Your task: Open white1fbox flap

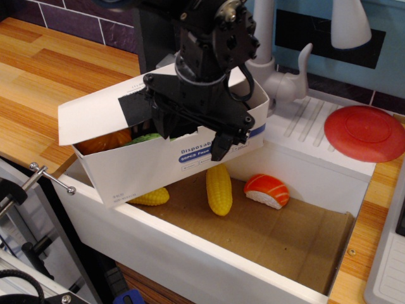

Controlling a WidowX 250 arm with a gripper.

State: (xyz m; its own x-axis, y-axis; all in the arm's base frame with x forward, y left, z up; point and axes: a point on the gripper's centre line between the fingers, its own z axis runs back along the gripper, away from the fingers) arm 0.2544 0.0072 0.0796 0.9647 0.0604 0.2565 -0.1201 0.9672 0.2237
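The white1fbox (142, 172) rests tilted on the sink's left rim, its blue-striped long side facing me. Its flap (88, 120), with black tape (135, 107) across it, is hinged at the far long edge and stands partly raised. Through the gap an orange thing (104, 142) and a green thing (147, 137) show inside. My black gripper (190, 137) hangs over the box's middle with its jaws spread wide. The left finger (161, 125) dips behind the front wall under the flap's edge. The right finger (220, 147) is in front of the box's printed side.
The white sink basin (190, 253) has a cardboard floor holding a corn cob (219, 189), a yellow piece (150, 197) and a salmon sushi toy (266, 190). A red plate (365, 132) lies on the drainboard. A faucet (269, 60) stands behind. A metal clamp (50, 178) is at the left.
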